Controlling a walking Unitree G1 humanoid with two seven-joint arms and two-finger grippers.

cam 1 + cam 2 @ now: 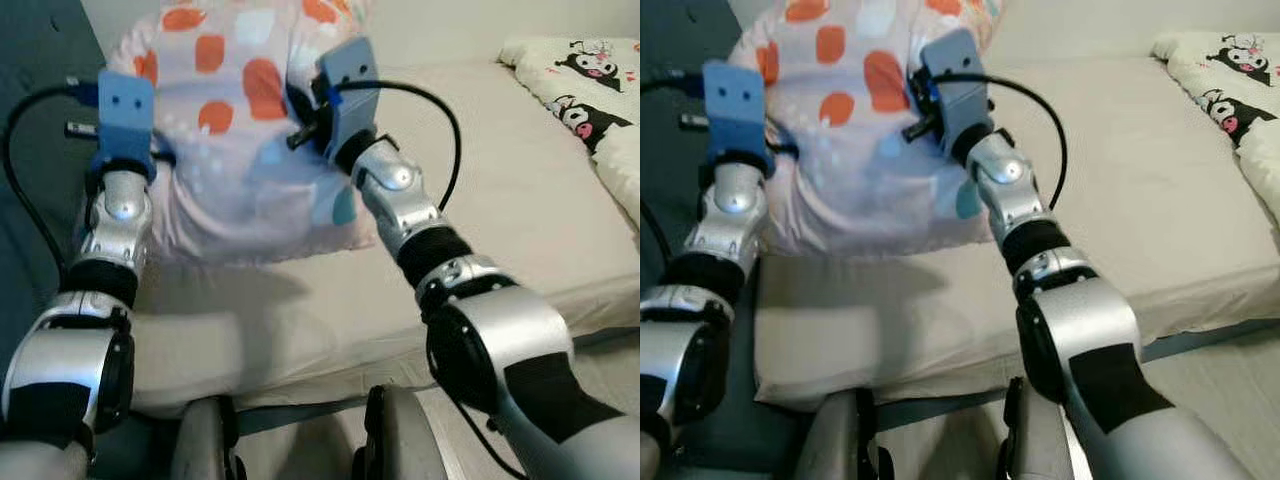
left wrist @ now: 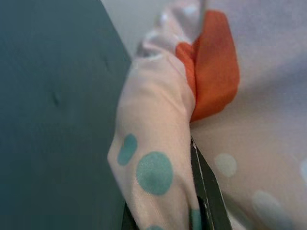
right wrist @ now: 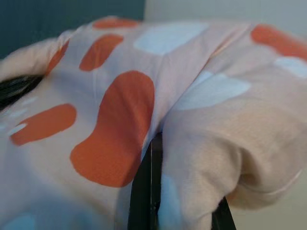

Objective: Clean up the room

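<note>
The spotted pillow (image 1: 235, 130) is held up at the far left of the bed (image 1: 500, 220), one edge pinched by each pincer. The left gripper (image 2: 196, 191) is closed on a fold of cloth, and so is the right gripper (image 3: 158, 191). Only a thick, padded fold is gripped by each — it could be pulled loose, and the pillow could be dropped.

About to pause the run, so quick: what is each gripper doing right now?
Left gripper: shut on the spotted pillow, at its left edge.
Right gripper: shut on a fold of the same pillow.
</note>
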